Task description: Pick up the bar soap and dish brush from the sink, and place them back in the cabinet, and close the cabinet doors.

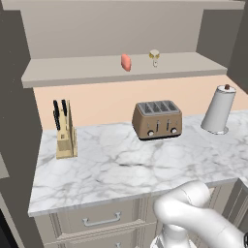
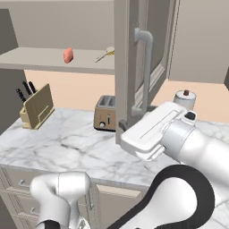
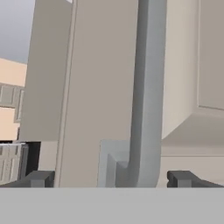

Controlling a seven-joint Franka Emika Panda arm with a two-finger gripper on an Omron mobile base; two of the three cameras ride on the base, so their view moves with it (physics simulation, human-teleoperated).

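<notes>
I see the bar soap (image 1: 126, 62) on the cabinet (image 1: 121, 71) shelf, the dish brush (image 1: 154, 56) lying just to its right, apart from it. One of the cabinet doors (image 2: 127, 67) stands open, edge-on in the right base view, its silver bar handle (image 3: 146, 96) running up between my spread fingertips. My gripper (image 3: 108, 178) is wide apart, gripping nothing. Below on the marble counter (image 1: 121, 164): toaster (image 1: 157, 119), knife block (image 1: 65, 131), paper towel roll (image 1: 219, 109).

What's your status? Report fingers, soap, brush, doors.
Fingers open, straddling door handle. Bar soap and dish brush on cabinet shelf. Cabinet door open, nothing blocking seen.
</notes>
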